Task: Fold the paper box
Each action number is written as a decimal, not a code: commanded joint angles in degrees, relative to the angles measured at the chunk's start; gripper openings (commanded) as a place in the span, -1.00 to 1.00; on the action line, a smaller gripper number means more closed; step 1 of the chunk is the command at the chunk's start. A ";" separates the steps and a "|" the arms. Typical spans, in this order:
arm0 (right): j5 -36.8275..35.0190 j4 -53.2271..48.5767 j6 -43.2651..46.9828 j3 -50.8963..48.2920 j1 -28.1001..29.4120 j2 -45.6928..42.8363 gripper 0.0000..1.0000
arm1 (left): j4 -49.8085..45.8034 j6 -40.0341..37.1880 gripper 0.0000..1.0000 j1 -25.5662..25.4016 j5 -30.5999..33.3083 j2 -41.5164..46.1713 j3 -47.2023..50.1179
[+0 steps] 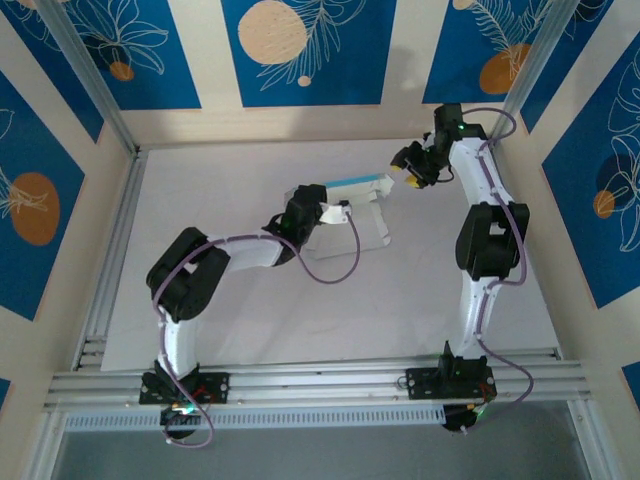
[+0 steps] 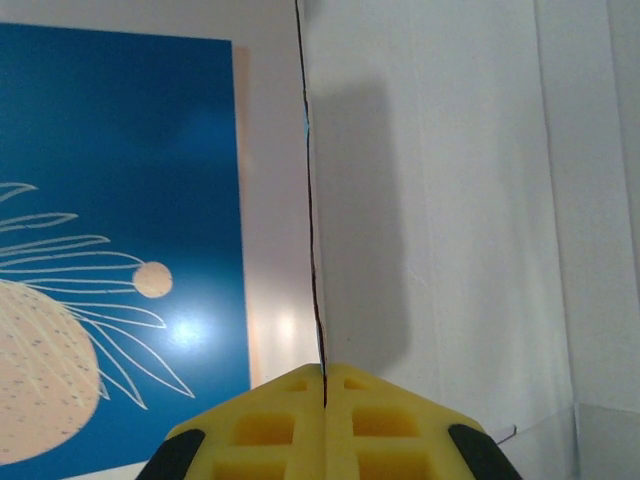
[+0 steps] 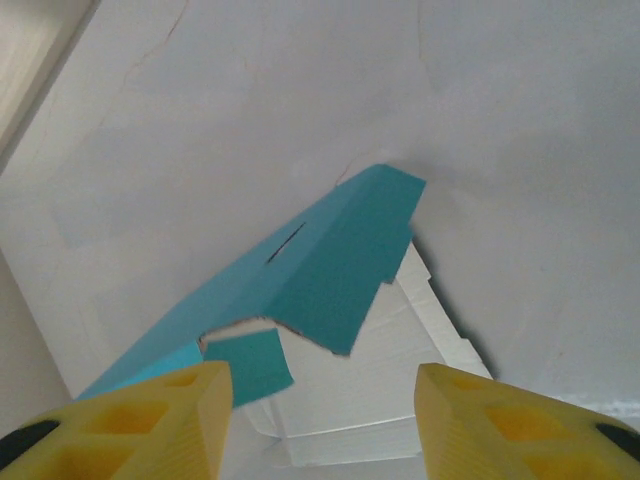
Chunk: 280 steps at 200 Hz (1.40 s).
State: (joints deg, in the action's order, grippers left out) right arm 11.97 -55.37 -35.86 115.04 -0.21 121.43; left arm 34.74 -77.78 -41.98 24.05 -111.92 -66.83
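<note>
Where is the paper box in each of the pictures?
Top external: just above the middle, the paper box at the tip of the left gripper.
Left wrist: edge-on, pinched in the shut left gripper, white face to the right.
Right wrist: centre, blue flap up, beyond the open right gripper.
Shared landmark: the box's white side.
</note>
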 commanded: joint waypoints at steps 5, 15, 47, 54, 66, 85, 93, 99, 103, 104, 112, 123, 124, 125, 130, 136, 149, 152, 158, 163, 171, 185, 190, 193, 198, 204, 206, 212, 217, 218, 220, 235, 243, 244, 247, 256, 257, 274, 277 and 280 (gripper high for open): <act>8.09 -3.07 -6.29 4.66 -1.71 5.54 0.07 | 6.76 -5.04 -1.00 -1.09 1.12 -2.29 0.49; 9.99 -3.84 -8.87 6.29 -1.81 7.61 0.07 | 6.89 -5.59 -1.00 -1.38 1.15 -2.82 0.57; 16.00 -3.50 -14.44 7.48 -1.73 11.99 -0.02 | 8.15 -5.99 -1.00 -1.66 1.84 -3.77 0.82; 16.37 -2.94 -15.20 6.65 -1.63 12.34 -0.03 | 8.10 -6.16 -1.00 -1.65 1.87 -3.88 0.70; 18.02 -1.08 -16.47 4.63 -1.56 12.60 -0.06 | 7.53 -5.92 -1.00 -1.71 1.95 -4.05 0.32; 20.51 0.06 -16.64 3.81 -1.08 13.64 -0.10 | 6.90 -5.00 -1.00 -1.71 2.45 -4.52 -0.78; 20.86 -0.25 -16.45 4.04 -0.78 14.04 -0.12 | 6.46 -4.90 -1.00 -1.74 2.54 -4.66 -1.18; 21.23 -0.18 -16.27 4.06 -0.53 14.20 -0.15 | 6.08 -4.99 -1.00 -1.71 2.57 -4.80 -1.49; 21.65 -0.11 -16.24 3.98 -0.43 14.24 -0.16 | 5.82 -4.93 -1.00 -1.71 2.53 -4.95 -1.77; 21.72 -0.10 -16.29 3.97 -0.42 14.26 -0.17 | 5.75 -4.93 -1.00 -1.75 2.55 -4.97 -1.84; 22.65 0.40 -16.51 3.75 -0.39 14.21 -0.21 | 5.30 -4.91 -1.00 -1.71 2.67 -5.29 -2.40; 23.57 0.87 -16.75 3.49 -0.10 14.18 -0.24 | 5.03 -4.66 -1.00 -1.66 2.71 -5.78 -2.99; 23.65 0.88 -16.77 3.46 -0.08 14.19 -0.24 | 4.96 -4.62 -1.00 -1.64 2.78 -5.86 -3.02; 23.68 0.88 -16.78 3.45 -0.11 14.14 -0.25 | 4.93 -4.64 -1.00 -1.67 2.76 -5.90 -3.08; 23.80 1.01 -16.94 3.43 -0.08 14.10 -0.26 | 4.82 -4.42 -1.00 -1.67 2.90 -6.15 -3.36; 24.18 1.26 -17.13 3.25 0.09 14.01 -0.28 | 4.77 -4.24 -1.00 -1.63 2.99 -6.38 -3.63; 24.74 1.72 -17.57 2.85 0.23 14.01 -0.30 | 4.24 -3.91 -1.00 -1.67 3.27 -6.97 -4.10; 24.89 1.88 -17.65 2.82 0.28 14.01 -0.30 | 4.28 -3.92 -1.00 -1.69 3.21 -7.08 -4.18; 25.02 2.02 -17.76 2.74 0.30 14.01 -0.30 | 4.50 -3.92 -1.00 -1.62 3.26 -7.25 -4.29; 25.10 2.30 -17.96 2.65 0.33 14.01 -0.30 | 4.54 -3.80 -1.00 -1.67 3.27 -7.43 -4.28; 25.36 2.76 -18.44 2.32 0.38 14.01 -0.30 | 4.38 -3.58 -1.00 -1.71 3.28 -7.52 -4.50; 26.52 4.07 -19.61 1.77 0.69 14.17 -0.30 | 3.72 -3.19 -1.00 -1.64 3.26 -7.72 -4.80; 26.75 4.38 -19.92 1.76 0.85 14.23 -0.30 | 3.59 -3.17 -1.00 -1.62 3.13 -7.78 -4.93; 26.78 4.45 -20.03 1.83 0.97 14.27 -0.30 | 3.57 -3.15 -1.00 -1.64 3.14 -7.86 -5.05; 26.88 4.52 -20.21 1.93 1.16 14.34 -0.30 | 3.33 -3.01 -1.00 -1.62 3.12 -7.99 -5.19; 27.15 4.65 -20.60 2.02 1.44 14.53 -0.30 | 3.23 -2.86 -1.00 -1.57 3.19 -8.10 -5.28; 27.26 4.77 -20.71 2.03 1.57 14.61 -0.29 | 3.23 -2.87 -1.00 -1.56 3.15 -8.13 -5.32; 27.58 5.02 -21.13 2.12 1.74 14.77 -0.26 | 3.19 -2.74 -1.00 -1.53 3.14 -8.21 -5.46; 27.90 5.20 -21.47 2.27 1.96 14.97 -0.24 | 3.00 -2.69 -1.00 -1.54 3.05 -8.27 -5.57; 27.96 5.28 -21.59 2.32 1.96 15.06 -0.23 | 2.94 -2.62 -1.00 -1.54 3.08 -8.29 -5.63; 27.99 5.34 -21.75 2.34 1.99 15.11 -0.22 | 2.85 -2.57 -1.00 -1.53 3.10 -8.38 -5.67; 28.89 5.96 -23.03 2.34 2.05 15.68 -0.14 | 2.81 -2.23 -1.00 -1.53 2.98 -8.67 -5.88; 29.50 6.62 -23.98 1.85 2.05 15.68 -0.11 | 2.64 -2.04 -1.00 -1.54 2.96 -8.69 -5.95; 29.60 6.79 -24.03 1.76 2.01 15.64 -0.10 | 2.67 -1.99 -1.00 -1.53 2.99 -8.68 -5.95; 30.01 7.17 -24.68 1.47 1.97 15.62 -0.10 | 2.55 -1.87 -1.00 -1.53 2.95 -8.71 -6.02; 31.39 9.16 -26.21 0.31 1.97 15.24 -0.09 | 2.52 -1.73 -1.00 -1.53 2.89 -8.76 -6.04; 31.51 9.41 -26.34 0.16 1.97 15.16 -0.09 | 2.52 -1.75 -1.00 -1.53 2.91 -8.76 -6.08; 31.82 10.52 -27.39 -0.71 1.71 14.33 -0.07 | 2.47 -1.60 -1.00 -1.44 2.78 -8.93 -6.06; 31.80 10.73 -27.57 -0.96 1.64 14.17 -0.07 | 2.47 -1.54 -1.00 -1.44 2.76 -9.01 -6.04; 31.80 11.00 -27.74 -1.34 1.62 13.99 -0.06 | 2.52 -1.51 -1.00 -1.44 2.82 -9.02 -6.03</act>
State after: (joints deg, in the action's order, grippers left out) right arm 36.34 -44.47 -60.45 115.90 -0.93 136.14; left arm 39.35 -80.44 -42.61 30.59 -118.80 -71.20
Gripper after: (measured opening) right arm 0.461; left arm 0.045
